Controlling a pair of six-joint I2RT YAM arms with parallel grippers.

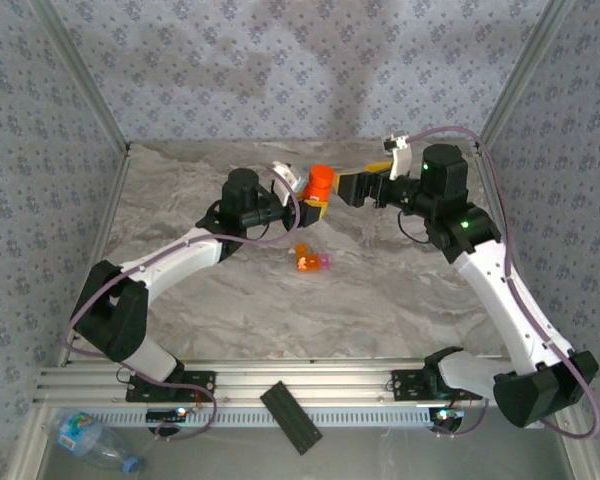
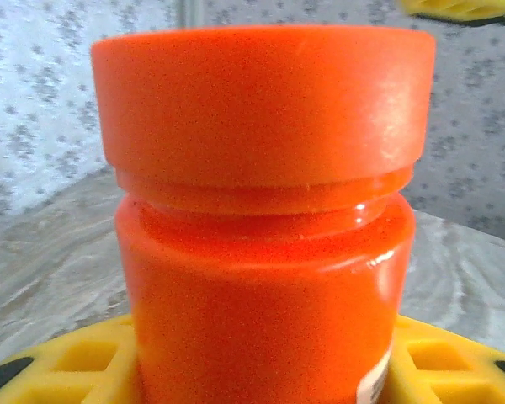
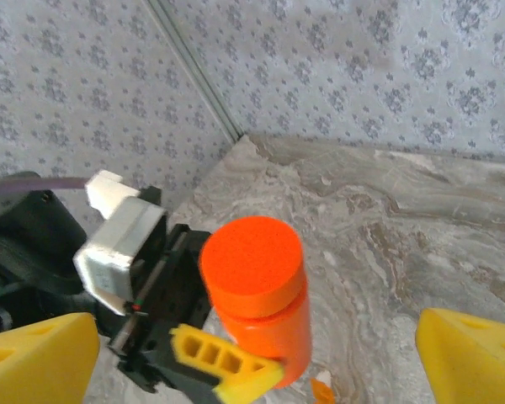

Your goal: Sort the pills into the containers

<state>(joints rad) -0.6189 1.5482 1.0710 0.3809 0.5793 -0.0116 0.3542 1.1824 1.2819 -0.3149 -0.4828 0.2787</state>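
Orange plastic marks both task items. The pill bottle (image 1: 320, 180) is upright with its cap (image 3: 251, 252) on, above the rear centre of the marbled counter (image 1: 400, 300); its base is clear of the counter. The left pincer (image 1: 315, 205) reaches in from the left and pinches the bottle's lower body. From the left wrist, its yellow fingers (image 2: 67, 362) show on either side of the bottle (image 2: 261, 236), and from the right wrist one of those fingers (image 3: 223, 364) lies pressed against the bottle wall. The right pincer (image 1: 358, 182) faces the bottle from the right with its jaws spread wide. Its yellow fingers (image 3: 34, 362) sit at the two lower corners of the right wrist view, with the bottle between them and touching neither. The small box (image 1: 304, 262) – orange, with a pale pink piece (image 1: 323, 262) joined to its right side – lies on the counter nearer the arm bases than the bottle, apart from both pincers. Its contents are too small to tell. A black bar (image 1: 291, 417) lies tilted across the aluminium rail (image 1: 310, 385) at the near edge, between the two arm bases. A clear plastic bottle (image 1: 90, 438) lies on its side at the lower left corner – outside the rail.
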